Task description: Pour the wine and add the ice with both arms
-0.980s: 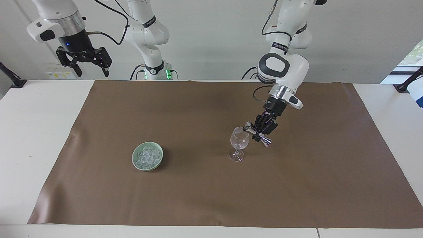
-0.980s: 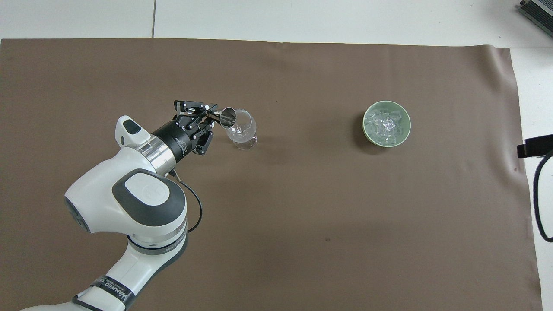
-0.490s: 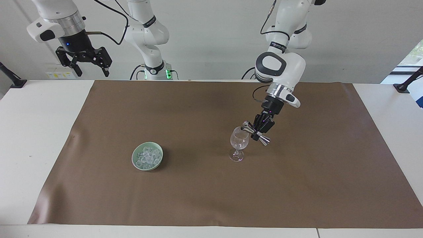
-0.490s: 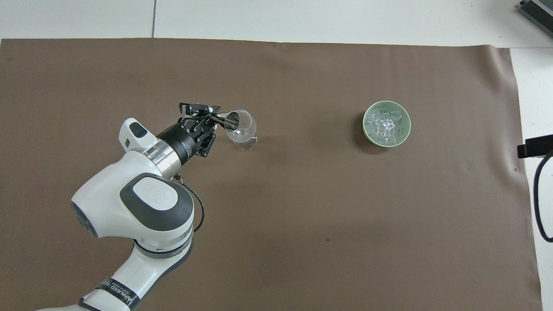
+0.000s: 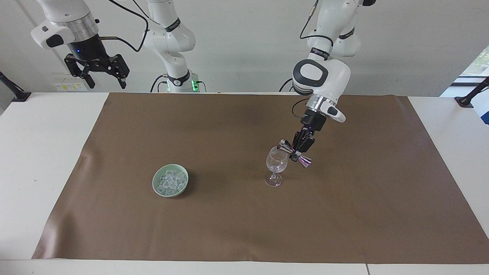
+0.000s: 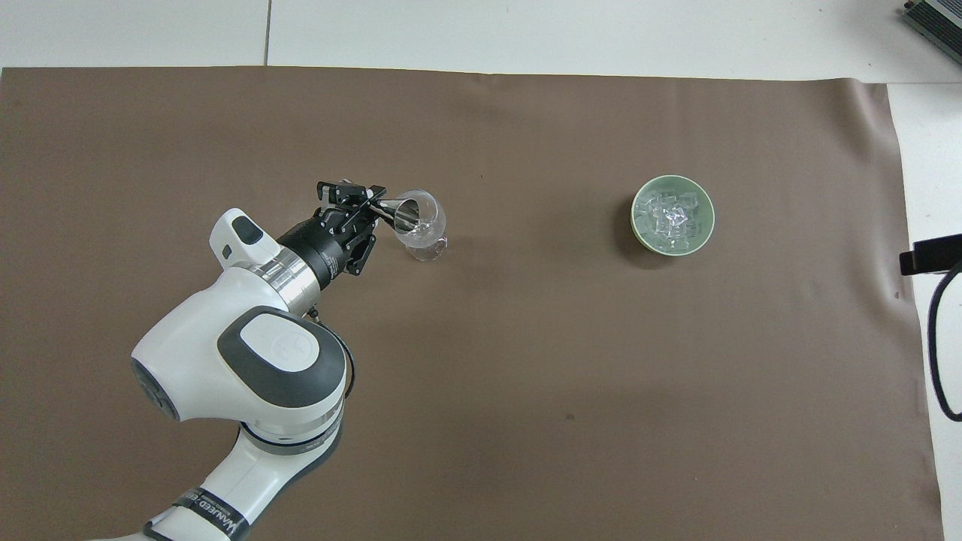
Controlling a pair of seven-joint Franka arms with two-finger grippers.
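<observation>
A clear stemmed wine glass (image 5: 276,165) stands on the brown mat; it also shows in the overhead view (image 6: 422,224). My left gripper (image 5: 297,152) is shut on a silver double-ended jigger (image 5: 294,152), tilted with one cup's mouth at the glass rim; the jigger also shows in the overhead view (image 6: 394,210), as does the left gripper (image 6: 361,201). The ice (image 5: 170,181) is a heap of clear cubes in a pale green bowl (image 5: 157,186) toward the right arm's end; the overhead view shows the ice (image 6: 671,218) and the bowl (image 6: 703,237). My right gripper (image 5: 102,72) waits open, raised over the table's edge at the robots' end.
The brown mat (image 5: 244,229) covers most of the white table (image 5: 34,152). A black clamp (image 5: 15,91) and another (image 5: 471,93) sit at the table's corners nearest the robots. A black cable (image 6: 936,330) lies off the mat at the right arm's end.
The left arm has barely moved, keeping the jigger tipped at the glass rim. The right arm has not moved.
</observation>
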